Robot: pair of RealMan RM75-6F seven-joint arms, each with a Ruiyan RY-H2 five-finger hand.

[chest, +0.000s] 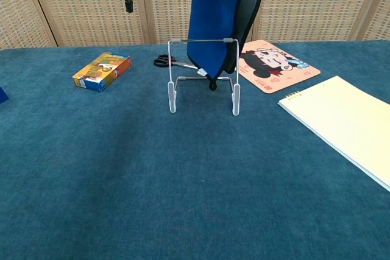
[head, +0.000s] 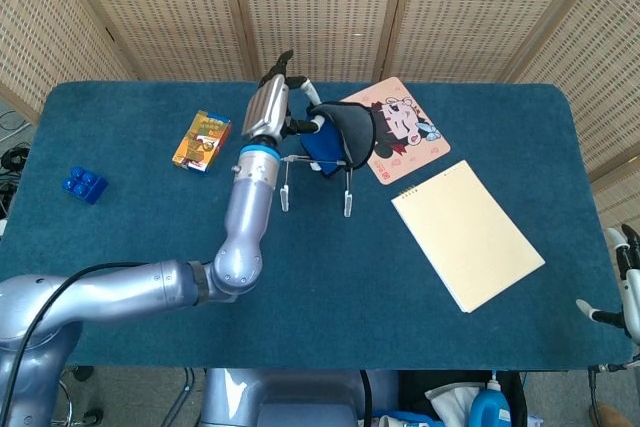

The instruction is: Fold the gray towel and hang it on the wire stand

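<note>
- Nearest the robot, at the right edge of the head view, a small part of the right hand [head: 622, 277] shows beside the tabletop [head: 300, 287]; whether its fingers are apart or closed cannot be told from so little.
- A cream spiral-bound notepad [head: 467, 235] lies flat on the right part of the blue tabletop, well apart from the stand.
- The left arm [head: 235, 237] reaches from the lower left up across the tabletop toward the middle.
- The wire stand [chest: 203, 77] stands upright near the middle of the tabletop, its top bar level between two posts with white feet.
- The towel [chest: 216, 16] hangs folded just behind the stand's top bar in the chest view, blue on the side facing the camera and dark gray on the other; its lower corner dips below the bar, between the two posts. Whether it touches the bar cannot be told.
- The left hand [head: 272, 107] is above the stand's far side and grips the top of the towel, fingers closed around the fold, as the head view shows.
- To the left, an orange and yellow box [chest: 102, 71] lies flat on the tabletop, well apart from the stand.
- A blue toy brick [head: 84, 184] sits near the tabletop's left edge.
- Black-handled scissors [chest: 164, 61] lie just behind the stand.
- A pink cartoon mat [chest: 274, 64] lies behind and to the right of the stand, partly hidden by the towel.
- Woven screens [chest: 73, 4] close off the back.
</note>
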